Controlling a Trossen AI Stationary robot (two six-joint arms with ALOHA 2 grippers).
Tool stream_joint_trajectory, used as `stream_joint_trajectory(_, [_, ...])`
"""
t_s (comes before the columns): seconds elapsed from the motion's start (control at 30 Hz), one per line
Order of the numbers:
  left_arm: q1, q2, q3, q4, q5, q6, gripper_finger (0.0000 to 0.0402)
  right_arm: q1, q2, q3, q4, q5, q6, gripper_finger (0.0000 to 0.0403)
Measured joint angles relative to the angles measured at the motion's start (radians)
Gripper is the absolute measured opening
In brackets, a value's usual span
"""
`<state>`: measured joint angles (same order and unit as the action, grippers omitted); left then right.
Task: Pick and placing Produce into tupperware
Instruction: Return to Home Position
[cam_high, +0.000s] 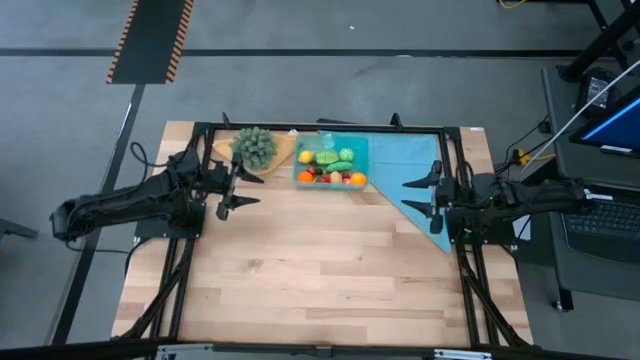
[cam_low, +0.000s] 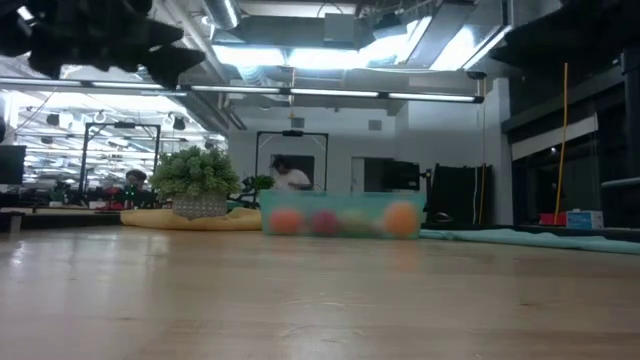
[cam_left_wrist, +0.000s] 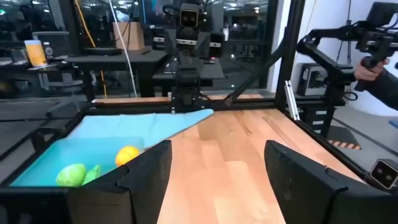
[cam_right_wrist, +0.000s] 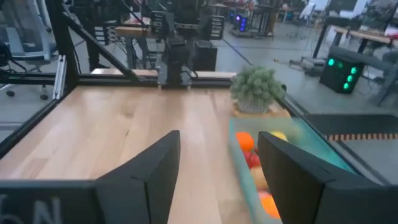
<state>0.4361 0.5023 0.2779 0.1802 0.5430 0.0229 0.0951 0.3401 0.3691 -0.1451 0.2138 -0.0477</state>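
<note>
Jaws of left gripper (cam_high: 250, 190) and right gripper (cam_high: 408, 194) are standing open, empty, flanking the far container (cam_high: 361, 146) of produce (cam_high: 330, 166).

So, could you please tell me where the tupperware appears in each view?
High: tupperware top centre, right of plant.
Low: tupperware mid-frame, right of plant.
Left wrist: tupperware nearer than teal cloth; plant unseen.
Right wrist: tupperware just nearer than plant.
Shared landmark: the bushy plant.
</note>
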Motion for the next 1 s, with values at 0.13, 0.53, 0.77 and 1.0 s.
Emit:
stream_joint_trajectory(0.13, [0.004,-0.089,-0.068,-0.002,-0.004,-0.014,0.0243,-0.001,-0.089,0.0,-0.109,0.0,0.014,0.0217])
stream_joint_trajectory(0.53, [-0.012,-0.26,-0.233,0.091,-0.134,-0.047,0.0242,-0.001,-0.203,-0.223,0.078,0.002,0.0,0.0217])
stream_joint_trajectory(0.77, [-0.07,-0.257,-0.27,0.154,-0.231,-0.047,0.0243,-0.001,-0.204,-0.355,0.255,0.004,0.016,0.0217])
stream_joint_trajectory(1.0, [-0.172,-0.247,-0.27,0.147,-0.382,-0.034,0.0243,-0.001,-0.201,-0.362,0.262,0.006,0.02,0.0217])
